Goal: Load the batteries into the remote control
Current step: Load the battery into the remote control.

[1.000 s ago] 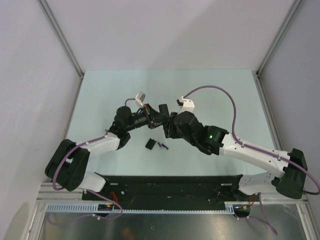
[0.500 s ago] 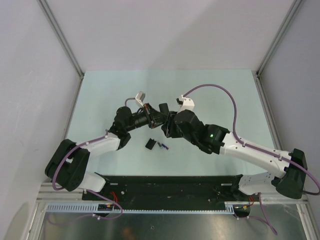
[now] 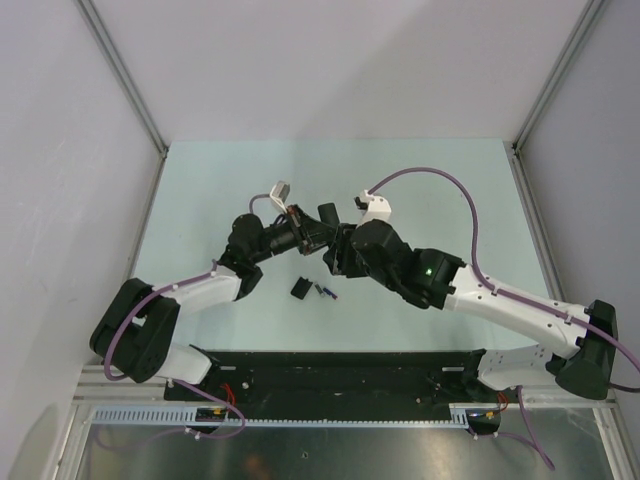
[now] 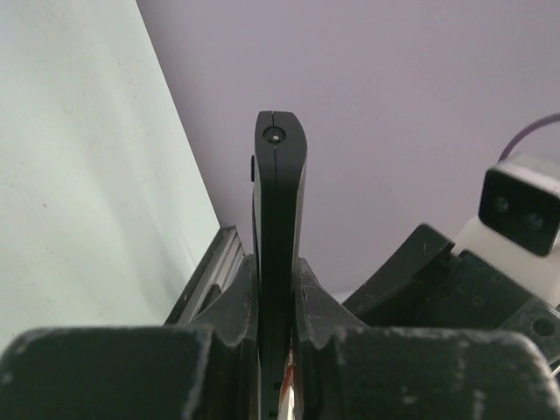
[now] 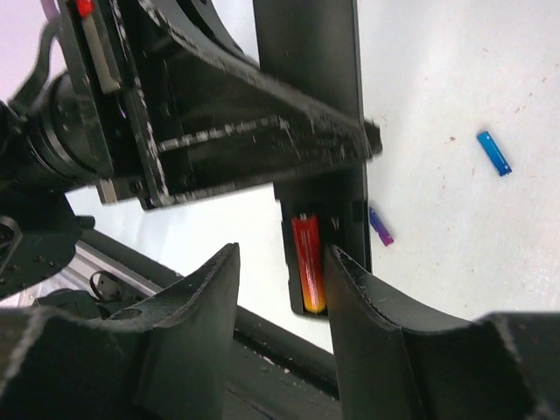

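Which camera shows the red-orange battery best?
The right wrist view: the red-orange battery lies in the remote control's open compartment. The left wrist view shows only the remote's thin edge; the top view does not show that battery.

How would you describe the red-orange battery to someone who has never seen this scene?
Find the black remote control held by the left gripper above the table. In the open compartment at its end lies the red-orange battery. Only it sits inside the remote; the two bluish batteries lie on the table.
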